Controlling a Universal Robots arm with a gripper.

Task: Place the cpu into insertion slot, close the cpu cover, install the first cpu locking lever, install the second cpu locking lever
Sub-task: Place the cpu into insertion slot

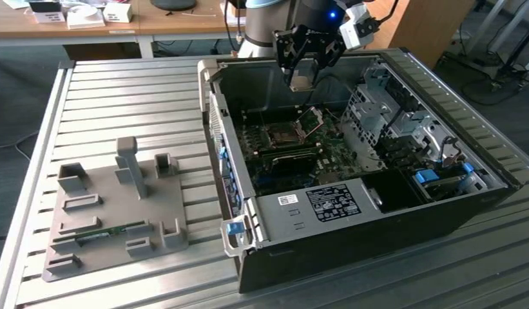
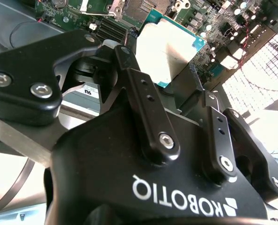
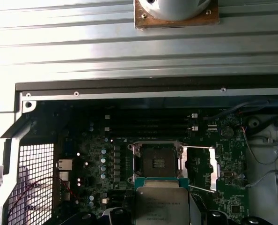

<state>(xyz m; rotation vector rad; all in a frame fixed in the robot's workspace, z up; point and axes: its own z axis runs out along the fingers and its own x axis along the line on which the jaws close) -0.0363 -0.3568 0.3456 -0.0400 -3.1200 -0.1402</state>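
Exterior view: the gripper (image 1: 301, 67), clamped on the cpu (image 1: 300, 79), hangs over the open case (image 1: 376, 238), which lies on a slatted metal table (image 1: 118, 96), and holds the chip in the air well above the motherboard (image 1: 328, 151). Down on the board the slot (image 1: 277, 135) lies uncovered, and the cover (image 1: 310, 120) stands tilted up at the slot's edge toward the exterior view's right. A grey fixture (image 1: 118, 206) sits on the table beside the case, on the exterior view's left. In the second wrist view two black fingers (image 2: 146, 98) pinch the cpu (image 2: 169, 49), its pale face and teal edge showing between them. In the first wrist view the cpu (image 3: 161, 205), metal top up, hovers apart from the slot (image 3: 157, 162), whose dark centre is bare, while the cover (image 3: 213, 168) is swung open beside it. Black memory slots (image 3: 148, 125) lie near the slot, on the side away from the cpu.
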